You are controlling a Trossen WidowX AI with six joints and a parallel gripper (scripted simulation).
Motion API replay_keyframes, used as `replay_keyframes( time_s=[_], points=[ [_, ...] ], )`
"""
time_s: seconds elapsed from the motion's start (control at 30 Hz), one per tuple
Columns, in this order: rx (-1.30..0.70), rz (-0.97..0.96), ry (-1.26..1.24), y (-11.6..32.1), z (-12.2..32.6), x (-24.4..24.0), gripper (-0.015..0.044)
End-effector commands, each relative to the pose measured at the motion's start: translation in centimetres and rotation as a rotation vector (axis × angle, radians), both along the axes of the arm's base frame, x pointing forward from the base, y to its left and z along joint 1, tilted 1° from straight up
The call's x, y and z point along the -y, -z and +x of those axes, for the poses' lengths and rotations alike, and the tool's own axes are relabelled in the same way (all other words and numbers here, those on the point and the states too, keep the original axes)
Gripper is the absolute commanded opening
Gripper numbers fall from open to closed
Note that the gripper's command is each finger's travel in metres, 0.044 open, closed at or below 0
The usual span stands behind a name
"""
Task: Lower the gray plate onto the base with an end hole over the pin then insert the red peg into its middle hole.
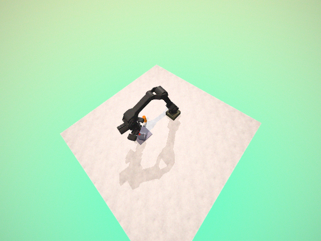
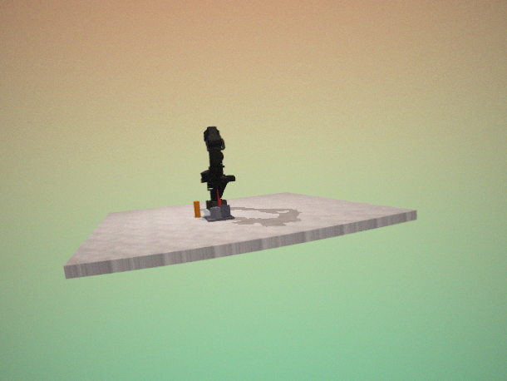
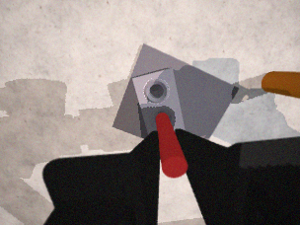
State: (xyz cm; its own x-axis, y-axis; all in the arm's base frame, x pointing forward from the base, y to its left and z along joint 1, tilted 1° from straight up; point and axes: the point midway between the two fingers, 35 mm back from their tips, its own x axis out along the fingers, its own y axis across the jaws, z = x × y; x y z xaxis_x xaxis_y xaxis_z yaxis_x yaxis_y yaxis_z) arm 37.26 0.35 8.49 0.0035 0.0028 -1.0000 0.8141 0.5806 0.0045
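The gray plate (image 3: 175, 105) (image 1: 143, 136) (image 2: 220, 214) lies on the darker square base (image 3: 203, 101) (image 1: 148, 134). One of its end holes (image 3: 157, 91) sits around the pin. My gripper (image 3: 166, 135) (image 1: 137, 133) (image 2: 218, 194) is shut on the red peg (image 3: 171, 148) (image 1: 139, 134) (image 2: 219, 198) and stands right above the plate. The peg points down, slightly tilted, with its lower tip at the mouth of the plate's middle hole (image 3: 163, 118). How deep the tip sits is hidden.
An orange cylinder (image 3: 281, 83) (image 1: 144, 117) (image 2: 197, 209) stands on the table a short way from the base. The arm's mount (image 1: 173, 113) is farther back. The pale table top (image 1: 200, 147) (image 2: 332, 225) ends in open edges all around.
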Motion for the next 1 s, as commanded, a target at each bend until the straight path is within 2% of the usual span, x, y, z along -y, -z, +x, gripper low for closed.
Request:
replay_keyframes(
  time_s=[0.0,0.37,0.57,0.97],
  points=[
    [0.002,0.0,0.004,0.06,0.04,0.03,0.0],
    [0.0,0.0,0.001,0.05,0.01,0.03,0.0],
    [0.0,0.0,0.001,0.05,0.01,0.03,0.015],
    [0.001,0.002,0.002,-0.12,0.01,0.04,0.015]
  ],
)
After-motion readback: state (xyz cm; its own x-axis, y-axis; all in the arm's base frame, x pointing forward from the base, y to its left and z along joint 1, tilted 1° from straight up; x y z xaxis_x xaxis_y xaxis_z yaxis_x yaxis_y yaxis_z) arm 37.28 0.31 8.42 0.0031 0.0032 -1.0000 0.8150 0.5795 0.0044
